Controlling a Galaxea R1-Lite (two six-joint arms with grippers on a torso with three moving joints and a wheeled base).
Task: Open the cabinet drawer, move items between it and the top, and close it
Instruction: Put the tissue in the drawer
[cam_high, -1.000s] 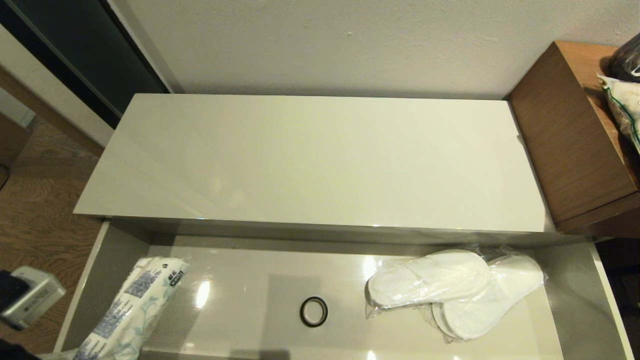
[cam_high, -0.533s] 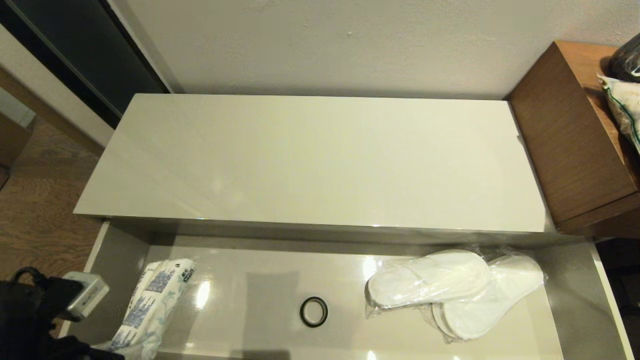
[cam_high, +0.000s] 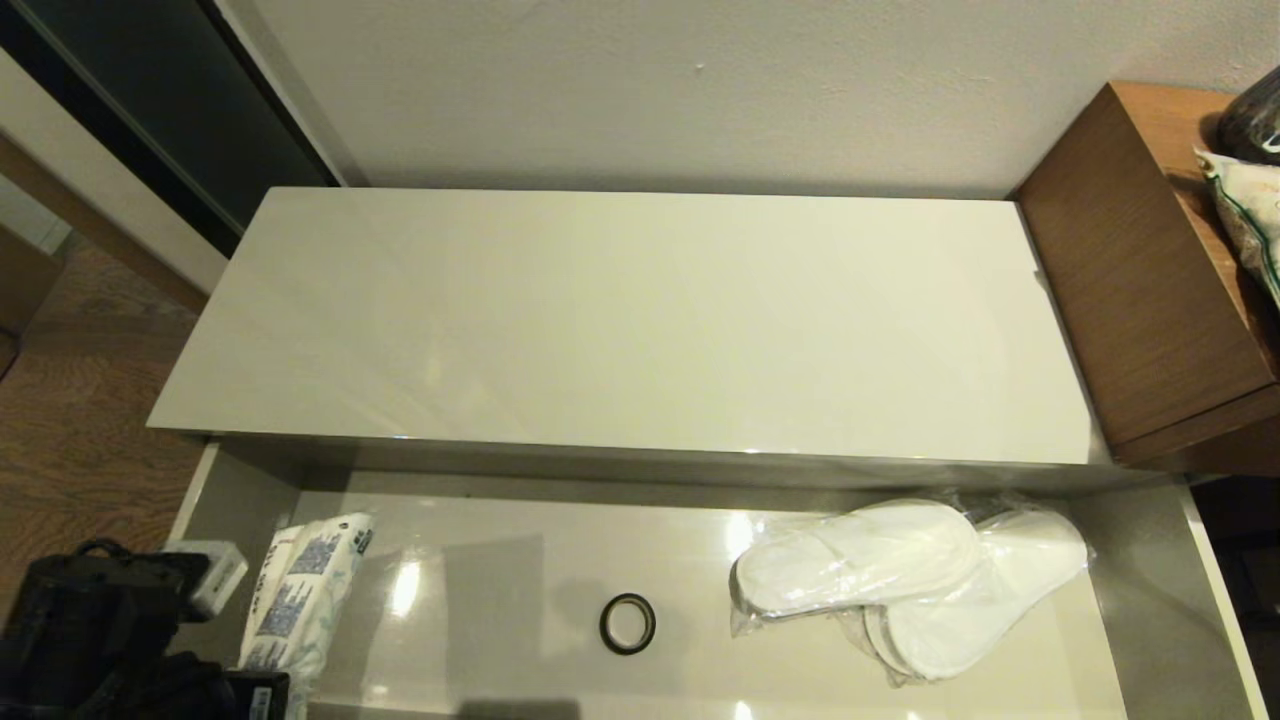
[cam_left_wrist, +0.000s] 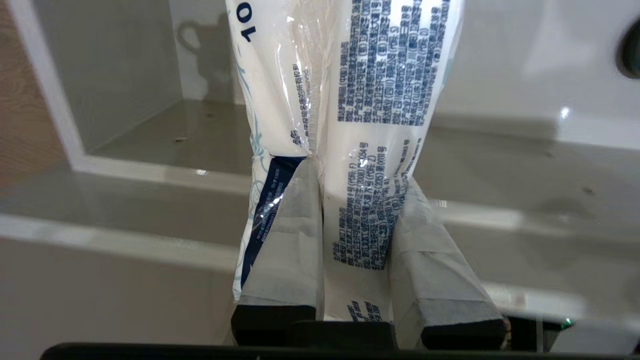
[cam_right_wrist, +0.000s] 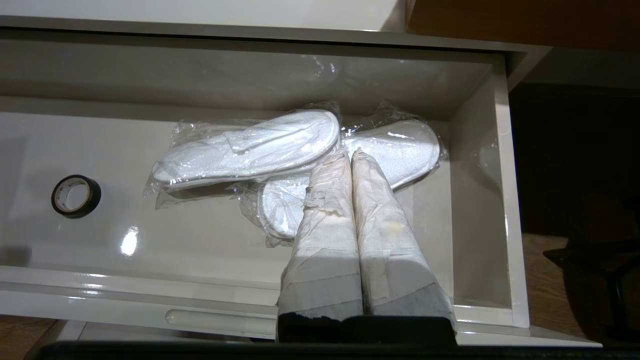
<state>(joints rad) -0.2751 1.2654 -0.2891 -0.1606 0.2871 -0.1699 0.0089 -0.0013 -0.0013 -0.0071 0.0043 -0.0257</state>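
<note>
soft, slick tissue packet (cam_left_wrist: 345, 100) pinched at one end between left gripper (cam_left_wrist: 357, 240) jaws, likely sagging; better gripped mid-body; right gripper (cam_right_wrist: 350, 165) jaws pressed together, empty.

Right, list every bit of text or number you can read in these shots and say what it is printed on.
"10": large dark blue digits on the tissue packet, at the edge of the left wrist view; anything before them is cut off.
Dense blue small print on the same packet: too small to read.
Slippers, black tape ring, drawer: no text visible.
The left gripper holds the packet between its jaws.
</note>
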